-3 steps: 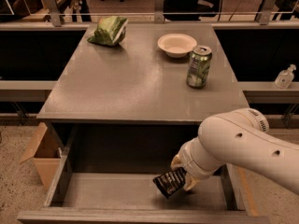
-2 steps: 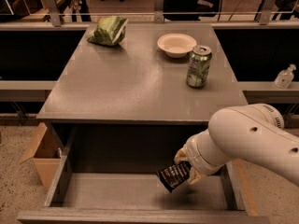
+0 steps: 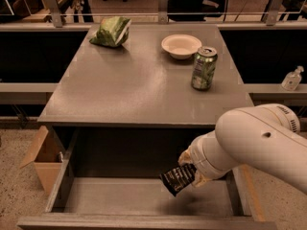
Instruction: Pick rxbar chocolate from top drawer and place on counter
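**bar held over the open drawer**

the table [image 3: 139, 87], a broad matte grey top, is seen filling the middle of the view. below its front edge the top drawer [image 3: 120, 198] is pulled out, and its bare grey floor and flat side walls are exposed. a bulky white robot arm [image 3: 261, 143] is seen reaching in from the right, above the drawer's right part. a brown cardboard box [image 3: 42, 157] is set on the floor just beside the drawer's left wall.

on the table, a green snack bag [image 3: 111, 31] is placed at the far left corner, a pale bowl [image 3: 181, 46] is placed toward the far right, and a green soda can [image 3: 204, 68] is stood upright just in front of the bowl, apart from it.

the rxbar chocolate [image 3: 176, 179], a black wrapper with pale lettering, is held tilted in the air over the right half of the drawer, clear of the drawer floor, where its shadow is cast. it is pinched at its right end by the end effector [image 3: 192, 170], at the tip of the arm, below the level of the table top.

a small clear pump bottle [image 3: 292, 78] is seen on a ledge off to the right of the table.
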